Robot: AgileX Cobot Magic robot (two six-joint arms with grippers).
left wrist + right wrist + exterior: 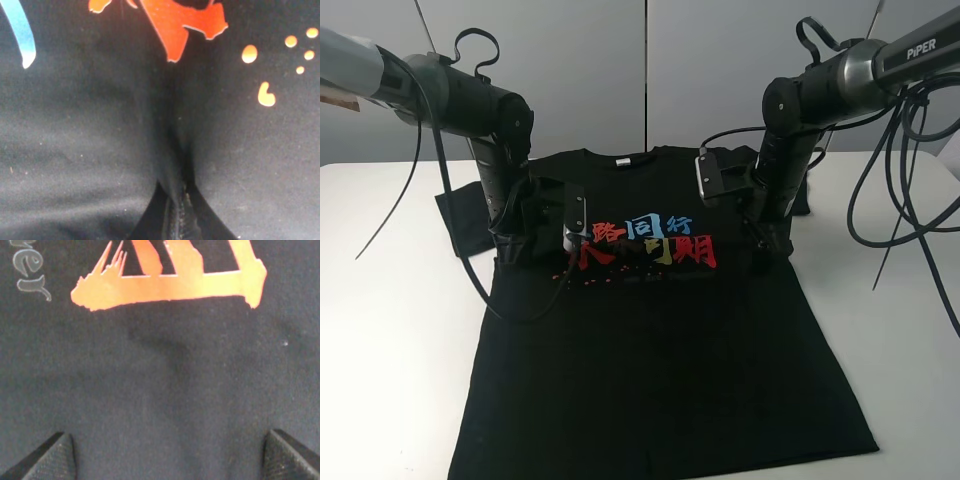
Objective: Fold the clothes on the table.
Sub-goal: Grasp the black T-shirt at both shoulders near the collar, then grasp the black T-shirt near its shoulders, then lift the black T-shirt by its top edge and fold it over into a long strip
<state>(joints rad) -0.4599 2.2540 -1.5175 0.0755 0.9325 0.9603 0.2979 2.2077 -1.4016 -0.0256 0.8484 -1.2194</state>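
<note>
T-shirt [660,360], print-up, on desk [390,330]; left tool [181,212] clamped on a chest pucker; right tool [167,455] apart over cloth (tips low), best closed on an equal pinch before lifting both together.

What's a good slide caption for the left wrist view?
Left claw shut, pinching a raised ridge of the black T-shirt near its red print and orange dots.
</note>
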